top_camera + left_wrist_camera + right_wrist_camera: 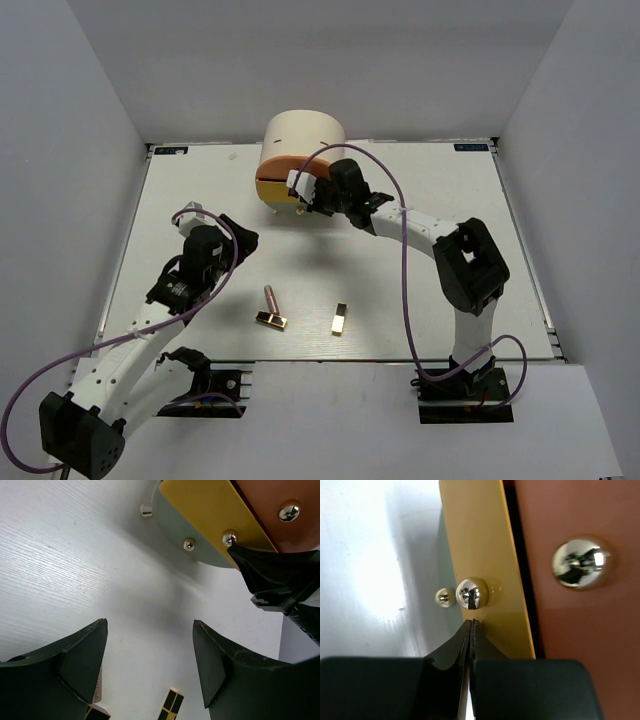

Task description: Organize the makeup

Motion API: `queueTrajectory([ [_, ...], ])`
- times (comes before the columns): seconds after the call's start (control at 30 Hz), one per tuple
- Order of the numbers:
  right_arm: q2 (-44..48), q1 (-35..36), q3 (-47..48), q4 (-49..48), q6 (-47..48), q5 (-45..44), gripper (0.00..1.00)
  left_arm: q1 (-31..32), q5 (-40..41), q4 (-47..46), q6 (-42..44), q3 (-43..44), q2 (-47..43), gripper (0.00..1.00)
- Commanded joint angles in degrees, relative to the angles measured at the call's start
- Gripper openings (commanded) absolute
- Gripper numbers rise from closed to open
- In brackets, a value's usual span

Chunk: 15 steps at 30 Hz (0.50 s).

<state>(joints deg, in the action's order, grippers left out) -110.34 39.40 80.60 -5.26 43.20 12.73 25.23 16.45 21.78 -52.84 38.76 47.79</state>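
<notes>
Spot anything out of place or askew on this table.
The yellow drawer of the cream cylindrical box stands pulled out, not flush; a copper lipstick tube and two gold-and-black rectangular cases lie loose, at differing angles.

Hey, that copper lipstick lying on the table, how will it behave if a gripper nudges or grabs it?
The copper lipstick looks cylindrical and lies on its side, so a sideways nudge would probably roll it. Its surface looks smooth, so it may slip in a pinch. It seems small and rigid, likely light.
</notes>
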Motion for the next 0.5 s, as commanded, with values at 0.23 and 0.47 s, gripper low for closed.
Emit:
queueTrajectory([
  [0.23, -0.49, -0.28, 3.16, -7.04, -0.66, -4.30, 0.00, -0.01, -3.78, -6.31, -4.73, -4.13, -0.77, 0.79],
  [0.47, 3.20, -1.16, 3.61, 4.36, 0.92, 11.23, 0.00, -0.01, -8.61, -20.32, -4.55, -6.85, 2.74, 0.78],
])
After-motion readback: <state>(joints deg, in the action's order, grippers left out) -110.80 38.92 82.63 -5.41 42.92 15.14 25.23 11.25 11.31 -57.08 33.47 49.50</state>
